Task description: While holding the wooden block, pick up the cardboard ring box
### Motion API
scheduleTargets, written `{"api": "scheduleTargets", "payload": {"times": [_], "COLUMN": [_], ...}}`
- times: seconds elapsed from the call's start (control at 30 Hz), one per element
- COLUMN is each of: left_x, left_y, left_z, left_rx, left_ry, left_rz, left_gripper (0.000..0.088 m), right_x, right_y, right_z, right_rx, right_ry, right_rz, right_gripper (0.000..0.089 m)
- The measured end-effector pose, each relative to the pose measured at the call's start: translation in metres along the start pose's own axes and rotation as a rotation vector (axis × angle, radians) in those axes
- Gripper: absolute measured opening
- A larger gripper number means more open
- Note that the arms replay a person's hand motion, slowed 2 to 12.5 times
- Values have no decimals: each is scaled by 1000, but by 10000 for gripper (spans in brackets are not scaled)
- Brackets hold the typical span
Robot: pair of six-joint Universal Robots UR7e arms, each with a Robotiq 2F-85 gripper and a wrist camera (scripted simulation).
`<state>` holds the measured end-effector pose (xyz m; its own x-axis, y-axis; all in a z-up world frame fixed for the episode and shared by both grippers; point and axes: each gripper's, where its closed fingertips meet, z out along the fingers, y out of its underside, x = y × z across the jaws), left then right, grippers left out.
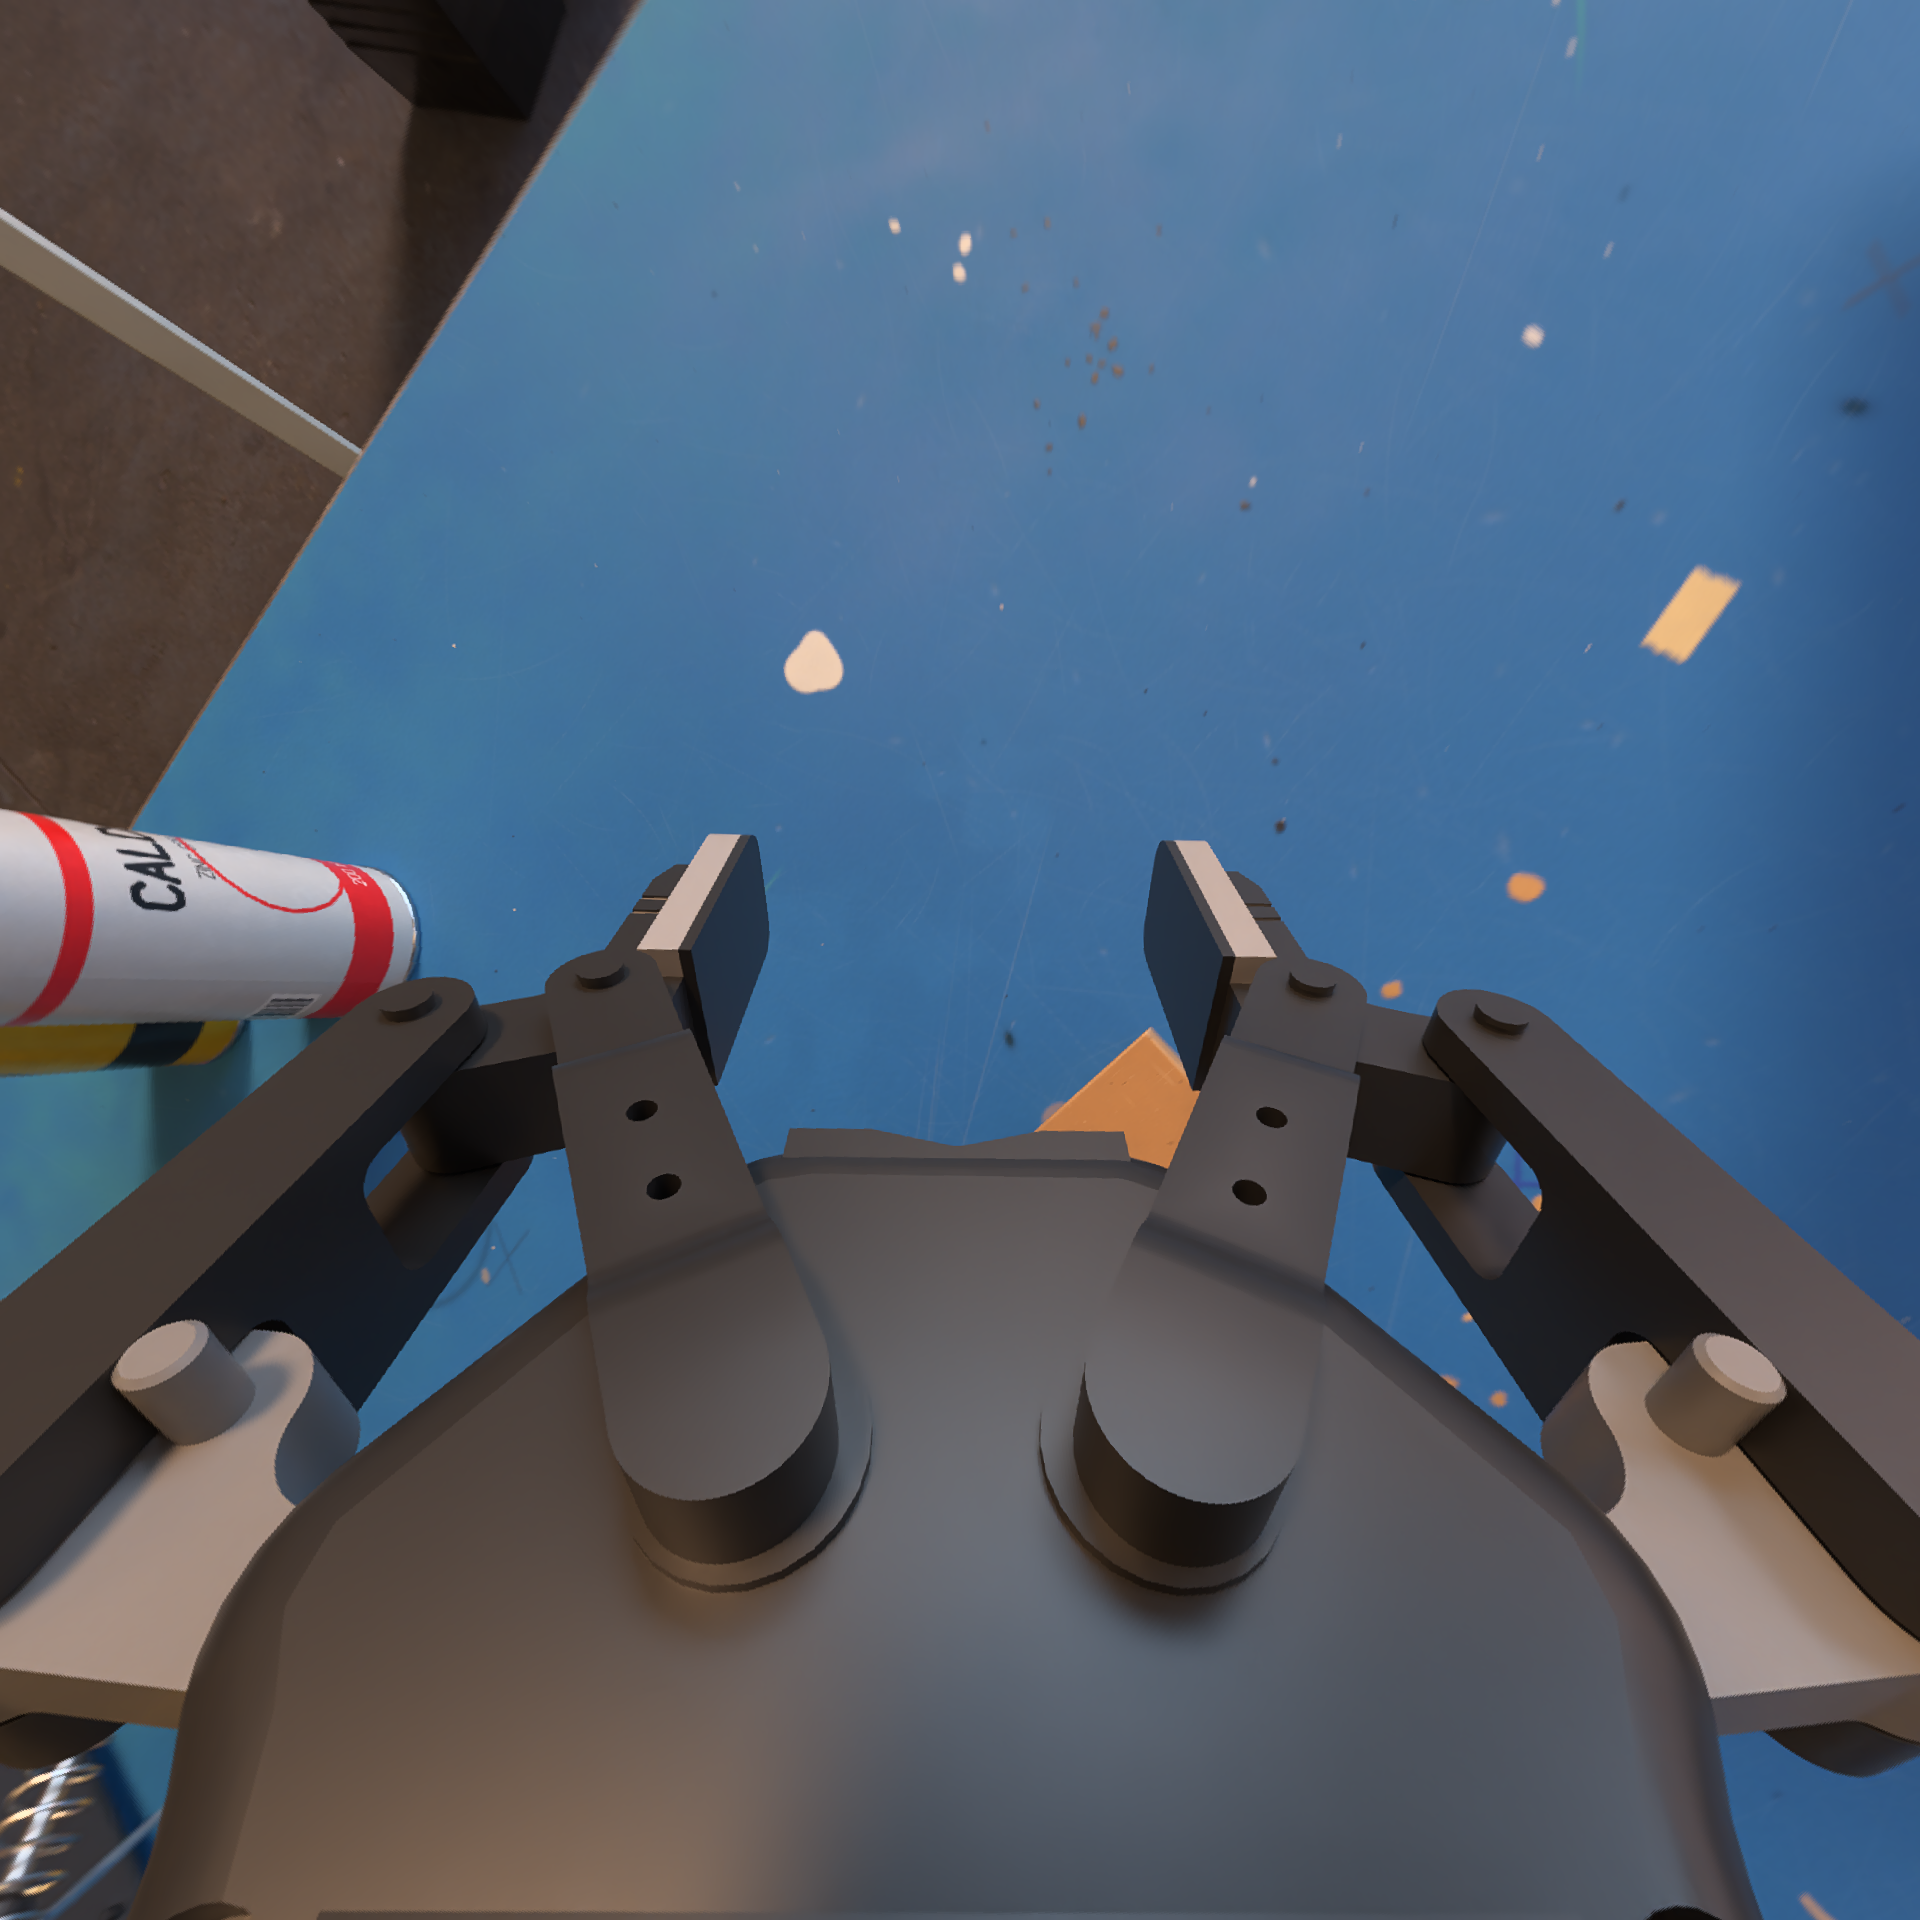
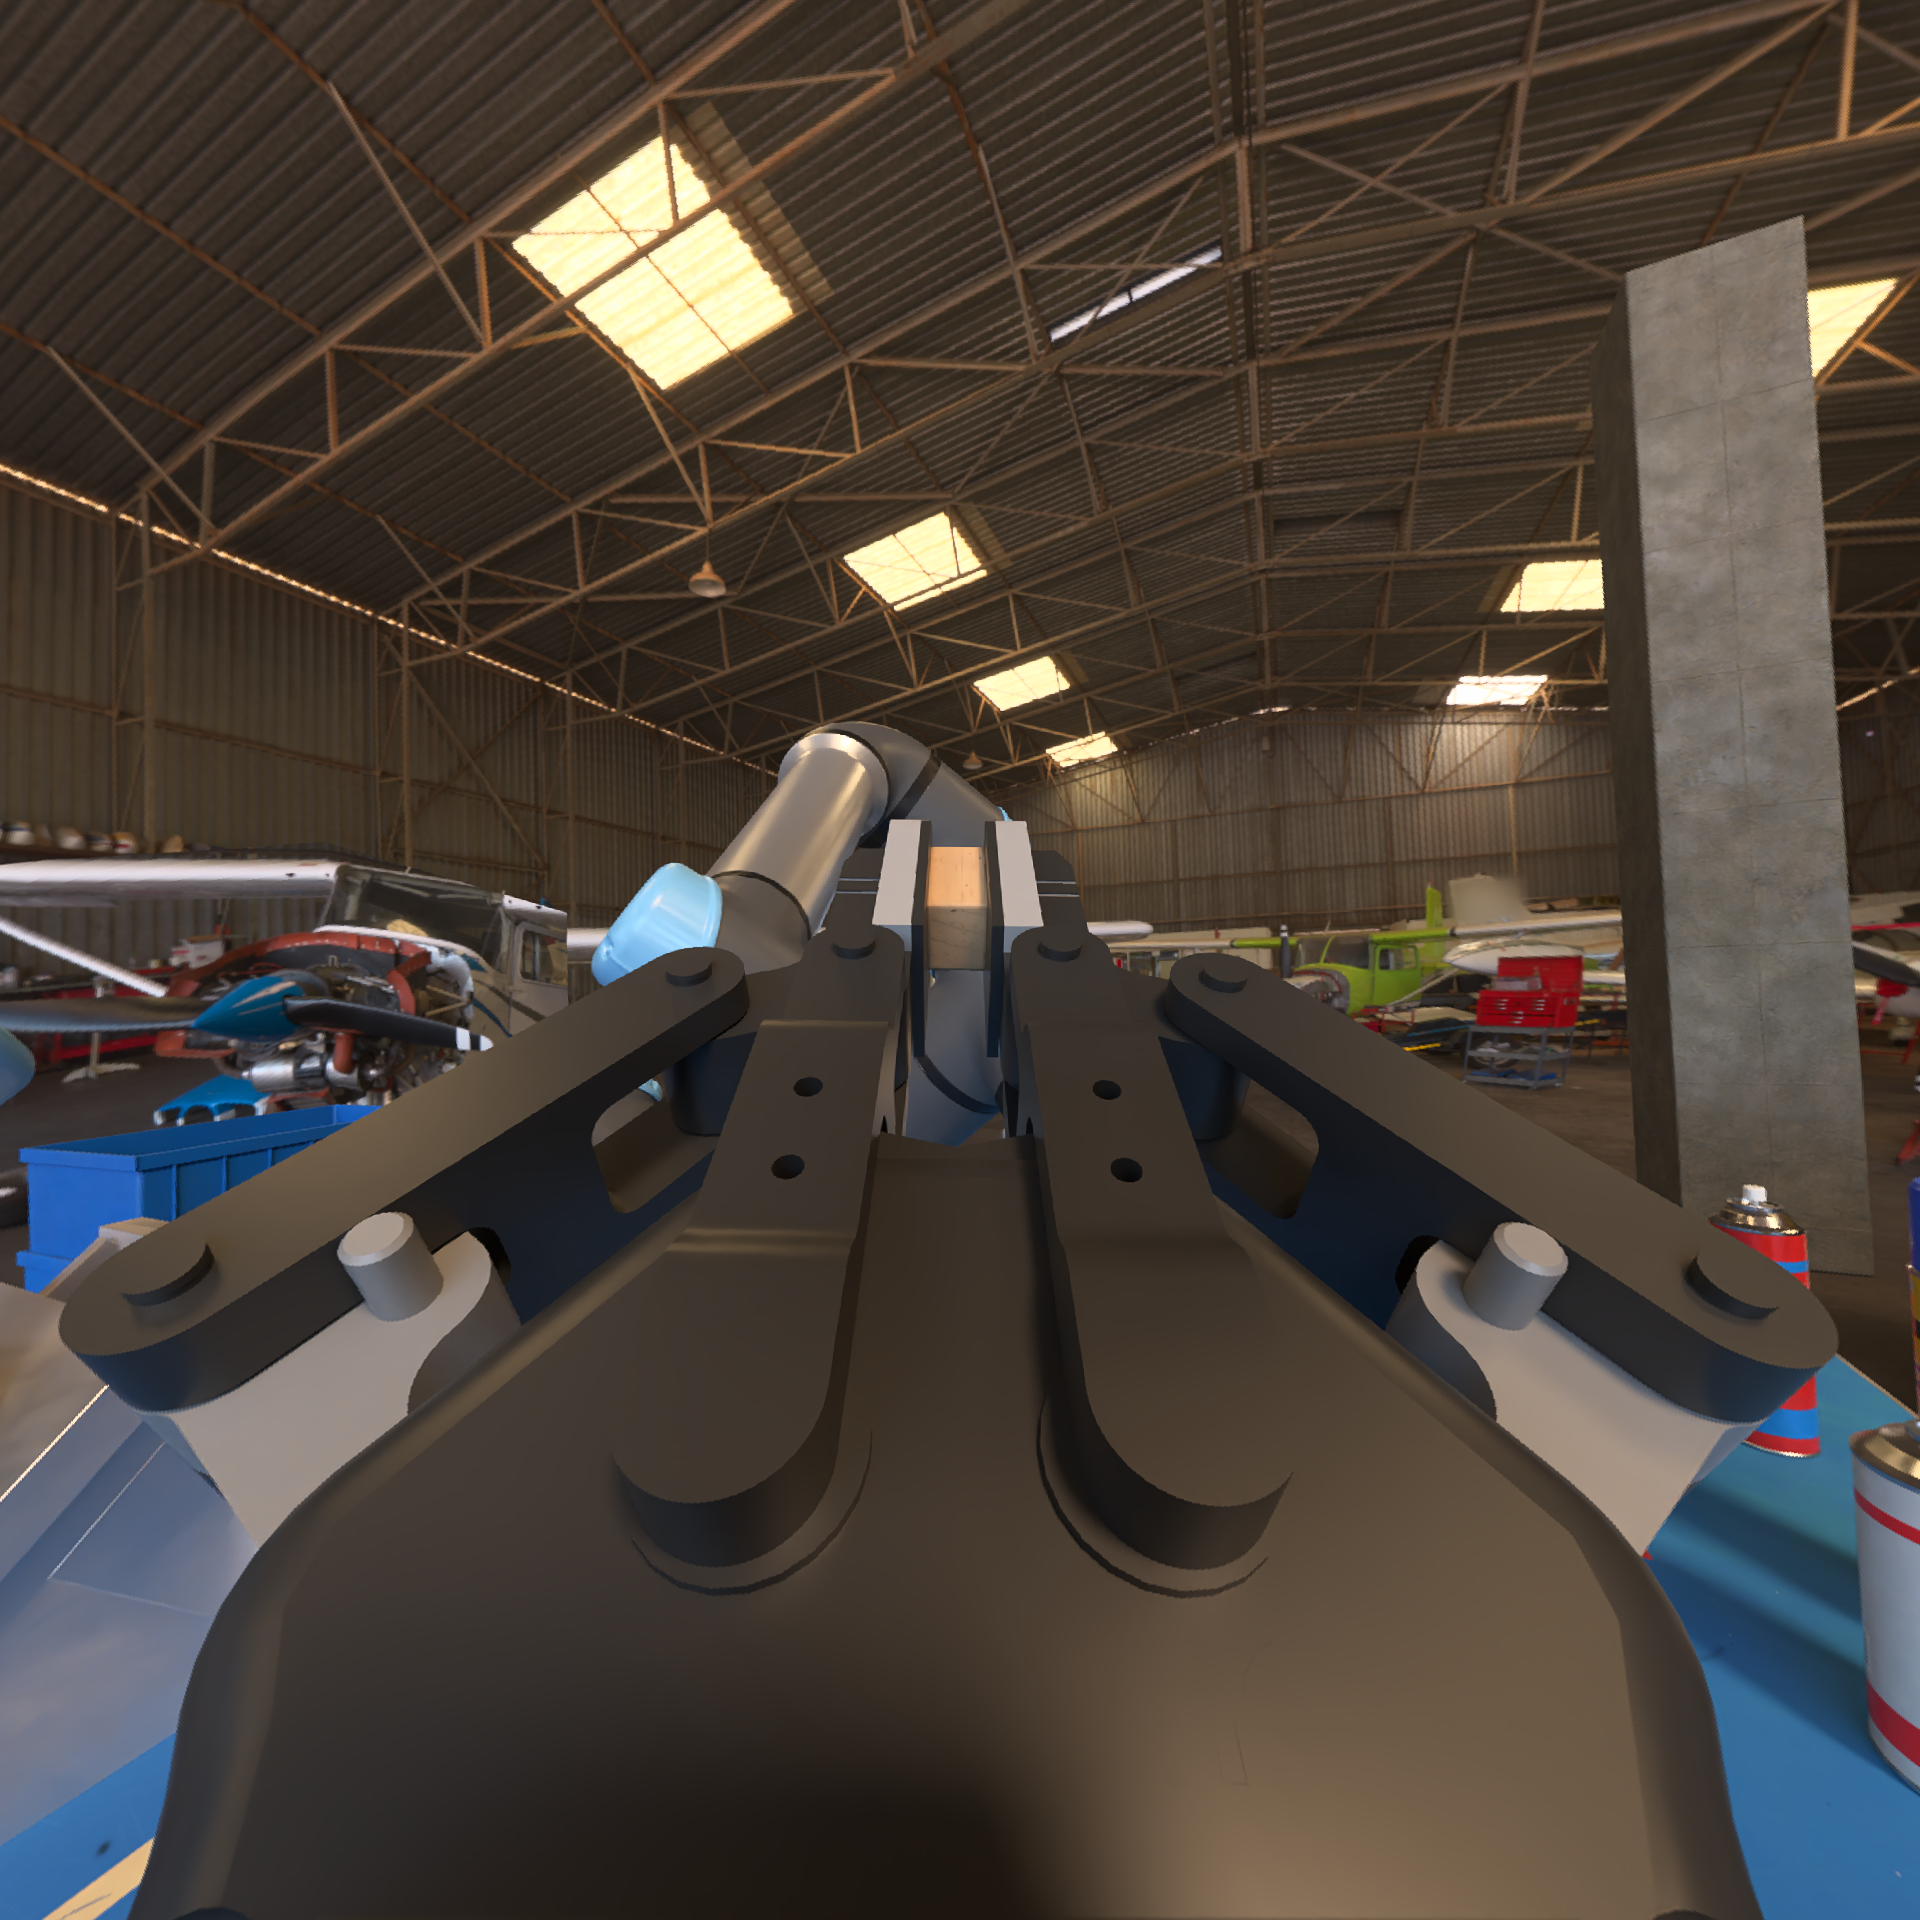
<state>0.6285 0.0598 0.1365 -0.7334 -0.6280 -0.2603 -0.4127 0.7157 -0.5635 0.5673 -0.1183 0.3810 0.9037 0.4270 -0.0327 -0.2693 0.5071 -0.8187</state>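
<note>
White/red can [image 1: 197, 920] stands at left on blue table [image 1: 1039, 468], just beside left gripper [image 1: 956, 935]; fingers wide apart, nothing betw. Cardboard ring box [image 1: 1127, 1101] peeks under its palm. Right gripper [image 2: 956, 904] raised, clamped on wooden block [image 2: 956, 902]; spray cans [image 2: 1766, 1236] at right.

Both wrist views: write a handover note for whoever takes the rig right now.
Right gripper: shut on the wooden block, raised and facing the hangar.
Left gripper: open, empty, above the blue table.
Cardboard ring box: tan corner showing behind the left gripper's right finger, on the table, not between the pads.
White spray can stands to its left.
Done: block held. Left: centre on the box, close, lift.
</note>
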Motion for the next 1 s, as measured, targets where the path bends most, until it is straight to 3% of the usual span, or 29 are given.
{"api": "scheduleTargets", "payload": {"times": [0.37, 0.57, 0.8, 1.0], "left_x": [-7, -7, -16, -22], "left_y": [24, 34, 45, 53], "left_z": [30, 44, 59, 70], "left_rx": [-210, -289, -365, -412], "left_ry": [29, 74, 76, 91], "left_rz": [204, 266, 338, 358], "left_gripper": [686, 710, 779, 812], "right_x": [-7, -9, -10, -10], "right_y": [-8, -11, -13, -15], "right_z": [-4, -6, -8, -10], "right_rx": [8, 10, 10, 12], "right_ry": [-29, -41, -44, -47], "right_rz": [-9, -14, -15, -16], "right_gripper": [89, 89, 89, 89]}}
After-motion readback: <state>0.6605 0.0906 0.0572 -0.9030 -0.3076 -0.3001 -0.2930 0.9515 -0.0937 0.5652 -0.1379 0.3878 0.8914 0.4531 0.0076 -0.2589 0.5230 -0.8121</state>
